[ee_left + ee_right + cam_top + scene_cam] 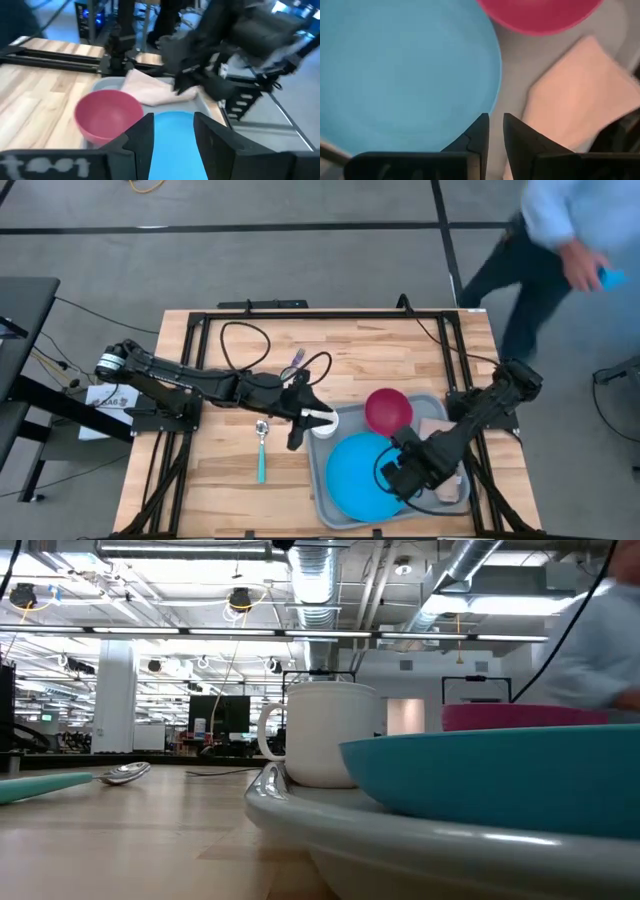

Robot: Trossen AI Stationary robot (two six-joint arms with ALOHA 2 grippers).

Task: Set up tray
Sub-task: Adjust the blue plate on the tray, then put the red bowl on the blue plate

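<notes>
Starting at your left, a teal-handled spoon (262,448) lies on the bare wooden table (220,480). Your left gripper (300,423) hovers just beside the tray's left edge, near the white mug (322,423), fingers apart and empty. The tray (322,492), smooth light-grey plastic with a low rim, sits at the table's right front and holds the mug, a round blue plate (362,476), a pink bowl (388,410) and a pale folded cloth (436,427). Your right gripper (403,477) is above the plate's right edge, fingers nearly together, holding nothing.
</notes>
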